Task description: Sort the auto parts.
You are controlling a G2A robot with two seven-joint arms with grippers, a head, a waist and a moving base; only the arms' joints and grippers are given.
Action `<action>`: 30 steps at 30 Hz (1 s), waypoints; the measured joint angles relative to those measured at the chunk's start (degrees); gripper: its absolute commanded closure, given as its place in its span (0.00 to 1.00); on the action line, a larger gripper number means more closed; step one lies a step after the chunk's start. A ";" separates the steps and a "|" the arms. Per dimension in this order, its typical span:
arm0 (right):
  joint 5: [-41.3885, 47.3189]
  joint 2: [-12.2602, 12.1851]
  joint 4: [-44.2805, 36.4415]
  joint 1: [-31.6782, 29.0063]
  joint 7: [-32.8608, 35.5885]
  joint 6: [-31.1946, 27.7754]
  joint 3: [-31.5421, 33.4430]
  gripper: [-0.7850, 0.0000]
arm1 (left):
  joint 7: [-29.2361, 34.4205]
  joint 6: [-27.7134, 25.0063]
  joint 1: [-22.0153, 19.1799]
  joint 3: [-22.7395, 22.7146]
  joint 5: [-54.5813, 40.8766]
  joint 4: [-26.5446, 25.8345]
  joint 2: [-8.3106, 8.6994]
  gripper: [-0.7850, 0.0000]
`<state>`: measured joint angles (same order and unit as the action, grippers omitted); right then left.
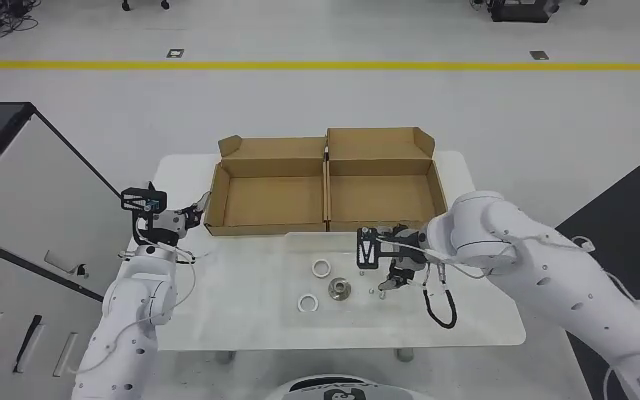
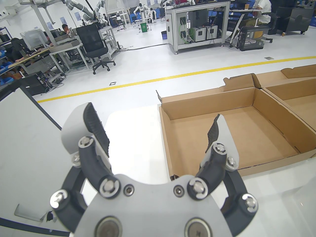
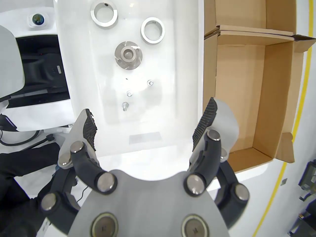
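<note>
Few things I'd watch. Your tabletop (image 1: 240,300) looks slick and glossy, so anything you nudge will probably skate.

The left cardboard box (image 1: 272,200) and right cardboard box (image 1: 380,195) sit empty, touching each other along the far side. Their raised flaps are easy to clip on a carry-over.

Your right pincer (image 3: 149,114) hangs spread wide over the parts with nothing in it. The left pincer (image 2: 153,117) is wide and empty too, just beside the left box's outer corner.

The flanged hub (image 3: 128,55) lies between the boxes and the near edge, with a metal ring (image 3: 103,14) and a second ring (image 3: 152,29) near it. The rings look smooth, so they may squirt out of a pinch.

The small bolts (image 3: 129,93) worry me most. They're bunched up, so going for one could flick another off the tabletop.
</note>
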<state>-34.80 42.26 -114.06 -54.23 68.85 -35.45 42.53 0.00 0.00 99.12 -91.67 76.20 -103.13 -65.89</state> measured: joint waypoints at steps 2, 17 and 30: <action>-0.12 -0.26 0.70 0.78 -0.14 -0.13 -1.64 0.00 | 0.00 0.00 0.00 0.00 0.00 0.00 0.00 0.00; -1.70 -0.11 4.64 5.93 -1.48 -1.47 -11.96 0.00 | 0.00 0.00 0.00 0.00 0.00 0.00 0.00 0.00; -1.85 1.35 7.99 9.92 -2.51 -2.50 -18.83 0.00 | 0.00 0.00 0.00 0.00 0.00 0.00 0.00 0.00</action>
<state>-36.64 43.61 -106.07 -44.31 66.34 -37.95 23.70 0.00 0.00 99.12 -91.67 76.20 -103.13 -65.89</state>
